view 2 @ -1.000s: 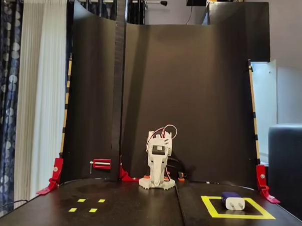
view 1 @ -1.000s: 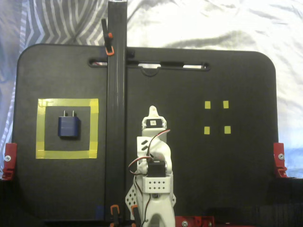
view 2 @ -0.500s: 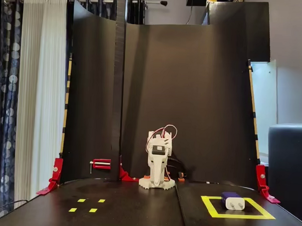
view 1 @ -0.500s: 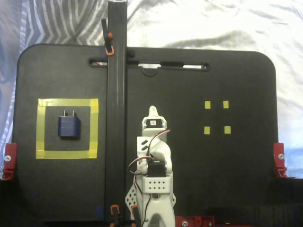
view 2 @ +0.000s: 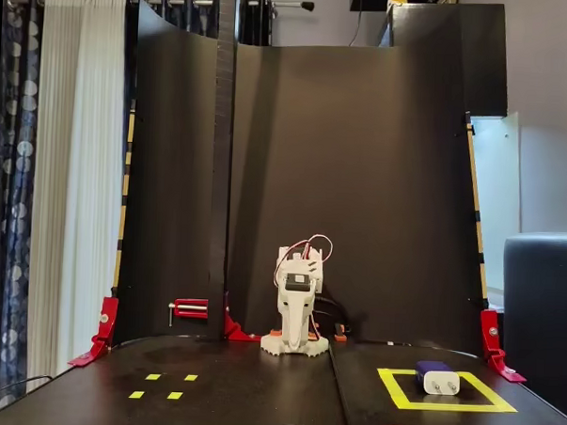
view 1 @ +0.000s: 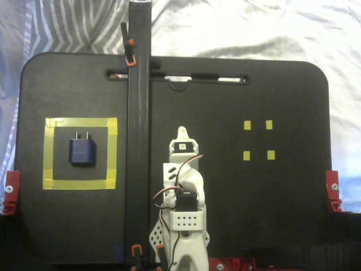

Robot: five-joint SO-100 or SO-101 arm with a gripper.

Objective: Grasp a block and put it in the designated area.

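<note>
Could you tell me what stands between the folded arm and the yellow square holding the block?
In a fixed view from above, a flat black bar crosses between the arm and the designated area, where the block lies.

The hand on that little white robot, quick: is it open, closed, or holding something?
Hand: folded in and holding nothing, open or closed cannot be told. The block lies apart inside the yellow tape square.
</note>
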